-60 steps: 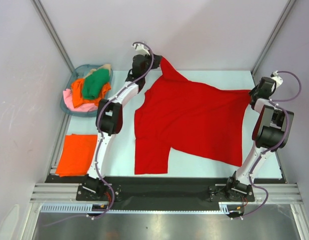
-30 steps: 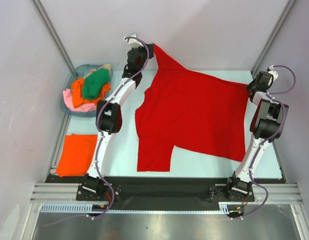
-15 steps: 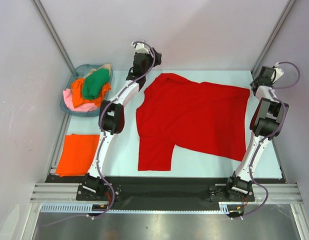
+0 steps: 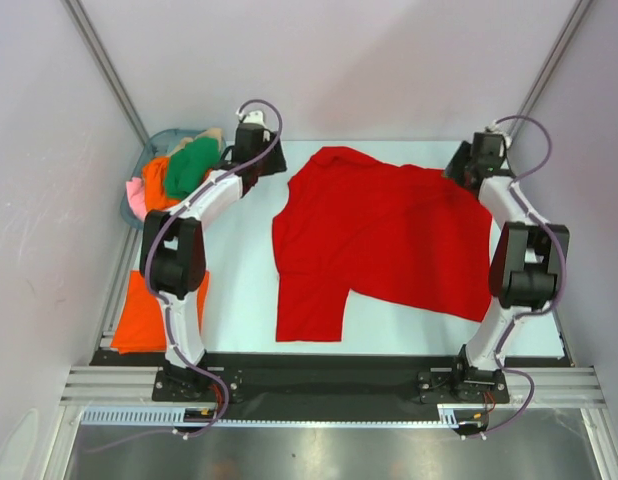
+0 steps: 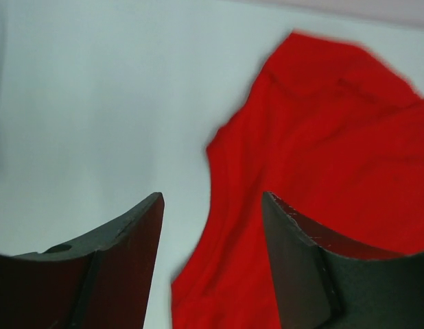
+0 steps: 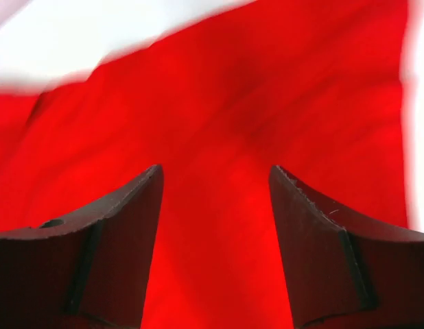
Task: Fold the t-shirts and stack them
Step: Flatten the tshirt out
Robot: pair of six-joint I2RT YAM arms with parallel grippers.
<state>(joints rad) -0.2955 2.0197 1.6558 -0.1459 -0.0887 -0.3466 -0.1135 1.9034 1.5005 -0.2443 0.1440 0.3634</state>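
Note:
A bright red t-shirt (image 4: 389, 235) lies spread flat on the table, one sleeve toward the near left. My left gripper (image 4: 273, 160) hovers open beside the shirt's far left corner. In the left wrist view the red t-shirt (image 5: 328, 137) lies beneath and beyond the left gripper (image 5: 212, 205), with nothing between the fingers. My right gripper (image 4: 458, 170) hangs open over the far right corner. The right wrist view shows the right gripper (image 6: 215, 178) empty above red cloth (image 6: 219, 103). A folded orange t-shirt (image 4: 129, 320) lies near left, partly behind the left arm.
A blue-grey basket (image 4: 125, 212) at the far left holds a green t-shirt (image 4: 189, 168), an orange one (image 4: 154, 178) and a pink one (image 4: 136, 195). Frame posts stand at the back corners. The black base rail (image 4: 319, 375) runs along the near edge.
Both grippers opened and let go of the red t-shirt's far corners; the shirt dropped flat. The left arm swung left toward the basket and the right arm moved inward over the shirt.

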